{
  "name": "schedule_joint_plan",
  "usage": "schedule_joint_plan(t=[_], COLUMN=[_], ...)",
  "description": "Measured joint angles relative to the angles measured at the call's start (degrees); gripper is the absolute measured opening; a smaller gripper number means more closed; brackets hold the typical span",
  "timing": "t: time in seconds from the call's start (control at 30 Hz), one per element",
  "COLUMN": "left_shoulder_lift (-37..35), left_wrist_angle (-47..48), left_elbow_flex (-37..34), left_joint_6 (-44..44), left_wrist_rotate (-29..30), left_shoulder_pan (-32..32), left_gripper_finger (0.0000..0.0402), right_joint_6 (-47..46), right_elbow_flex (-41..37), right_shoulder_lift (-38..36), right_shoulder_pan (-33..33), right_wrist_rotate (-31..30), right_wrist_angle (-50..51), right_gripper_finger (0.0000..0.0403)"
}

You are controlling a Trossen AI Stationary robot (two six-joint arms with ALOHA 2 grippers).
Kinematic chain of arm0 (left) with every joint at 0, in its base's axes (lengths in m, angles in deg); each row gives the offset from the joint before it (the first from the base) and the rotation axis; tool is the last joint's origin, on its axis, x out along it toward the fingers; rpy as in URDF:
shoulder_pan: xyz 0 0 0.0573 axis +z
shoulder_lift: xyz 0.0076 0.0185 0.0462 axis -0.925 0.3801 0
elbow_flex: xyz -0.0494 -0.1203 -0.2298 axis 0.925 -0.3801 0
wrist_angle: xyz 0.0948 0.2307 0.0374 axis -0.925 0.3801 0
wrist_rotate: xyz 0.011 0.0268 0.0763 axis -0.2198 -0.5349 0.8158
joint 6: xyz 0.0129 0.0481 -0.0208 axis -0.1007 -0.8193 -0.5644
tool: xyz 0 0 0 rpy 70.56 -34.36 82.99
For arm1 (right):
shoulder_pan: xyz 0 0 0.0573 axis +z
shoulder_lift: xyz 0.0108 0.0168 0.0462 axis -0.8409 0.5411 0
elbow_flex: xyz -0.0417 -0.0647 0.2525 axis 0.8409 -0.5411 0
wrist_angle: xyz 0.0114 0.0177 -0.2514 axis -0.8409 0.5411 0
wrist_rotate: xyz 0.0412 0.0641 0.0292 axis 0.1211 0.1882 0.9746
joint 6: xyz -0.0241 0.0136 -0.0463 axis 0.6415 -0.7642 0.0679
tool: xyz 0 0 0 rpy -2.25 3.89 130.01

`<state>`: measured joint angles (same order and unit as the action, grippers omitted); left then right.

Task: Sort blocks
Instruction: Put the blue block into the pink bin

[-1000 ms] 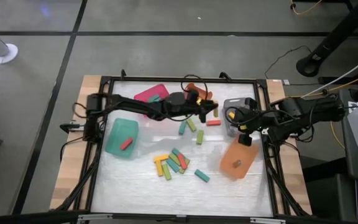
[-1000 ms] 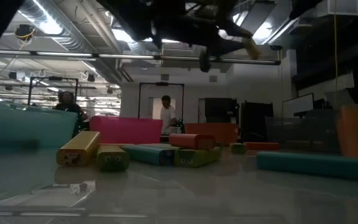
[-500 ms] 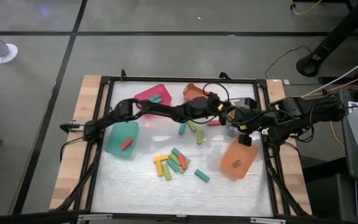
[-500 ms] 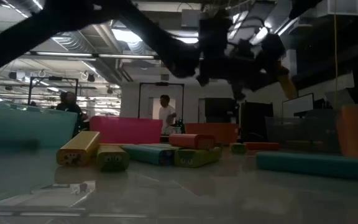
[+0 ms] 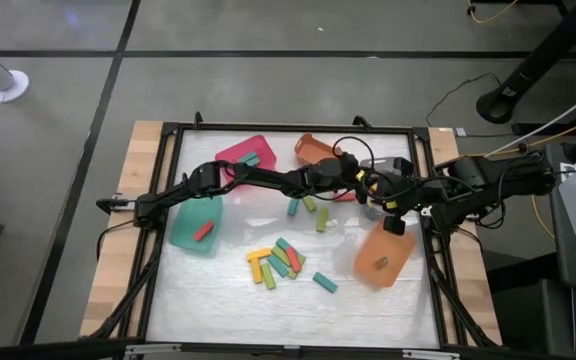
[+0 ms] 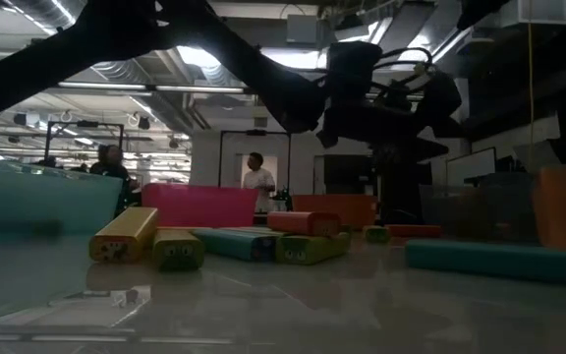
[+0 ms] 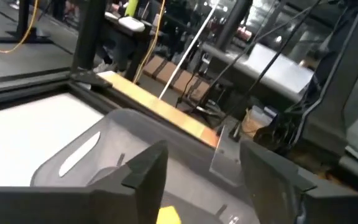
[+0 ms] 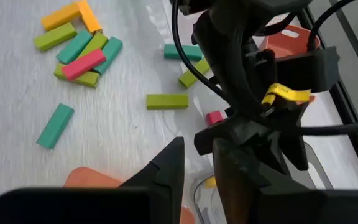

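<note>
My left gripper reaches across the table and hangs open above the grey bin, its fingers wide apart with nothing between them. A yellow block shows just below them inside the grey bin, and the right wrist view also shows this yellow block. More blocks lie flat in a cluster at the table's middle. Green and teal ones and a red one lie farther back. My right gripper waits beside the grey bin, a narrow gap between its fingers.
A pink bin and an orange bin stand at the far side. A teal bin at the left holds a red block. A second orange bin lies near right. People stand in the room beyond the table.
My left gripper has travelled from the far orange bin toward the table's right edge, carrying the yellow block, and is still moving above the grey bin. There it has opened and let go. The yellow block has dropped out of the fingers into the grey bin.
</note>
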<state>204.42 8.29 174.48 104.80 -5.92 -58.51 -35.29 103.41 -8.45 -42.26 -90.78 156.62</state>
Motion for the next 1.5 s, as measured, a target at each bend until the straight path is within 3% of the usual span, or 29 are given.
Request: schedule_joint_plan(t=[0.2,0.3,0.4,0.57,0.73,0.87,1.0,1.27,1.5], left_shoulder_lift=[-3.9,-8.0,-12.5,-20.6,-23.7,-24.0,-23.9,-23.9,-23.9], left_wrist_angle=[2.3,9.0,23.2,51.9,75.5,87.1,86.4,81.5,71.8], left_elbow_flex=[-0.1,0.0,0.0,0.0,-0.1,-1.5,-5.2,-12.8,-19.4], left_joint_6=[3.8,5.1,3.1,-6.4,-1.7,0.8,3.1,11.2,12.7], left_wrist_rotate=[-6.5,-11.3,-14.3,-14.0,-12.0,-6.2,-2.1,-1.3,-1.3], left_shoulder_pan=[1.5,3.1,4.6,6.5,5.9,3.2,0.8,-1.6,-2.4], left_gripper_finger=[0.0206,0.0202,0.0199,0.0198,0.0198,0.0198,0.0198,0.0198,0.0198], right_joint_6=[-0.6,-0.7,-0.7,-0.7,-0.7,-0.7,-0.7,-0.7,-0.7], right_elbow_flex=[0.0,0.0,0.0,0.0,0.0,0.0,0.0,0.0,0.0], right_shoulder_lift=[0.0,0.1,0.3,1.3,2.7,4.0,5.4,6.3,6.5], right_shoulder_pan=[0.0,0.0,0.0,0.0,0.0,0.0,0.0,0.0,0.0], right_wrist_rotate=[0.0,0.0,0.0,-0.5,-3.2,-4.3,-4.4,-4.3,-4.3], right_wrist_angle=[-0.2,-0.4,-0.4,-0.6,-0.7,-0.7,-0.9,-1.4,-1.8], right_gripper_finger=[0.0085,0.0085,0.0085,0.0085,0.0085,0.0085,0.0085,0.0085,0.0085])
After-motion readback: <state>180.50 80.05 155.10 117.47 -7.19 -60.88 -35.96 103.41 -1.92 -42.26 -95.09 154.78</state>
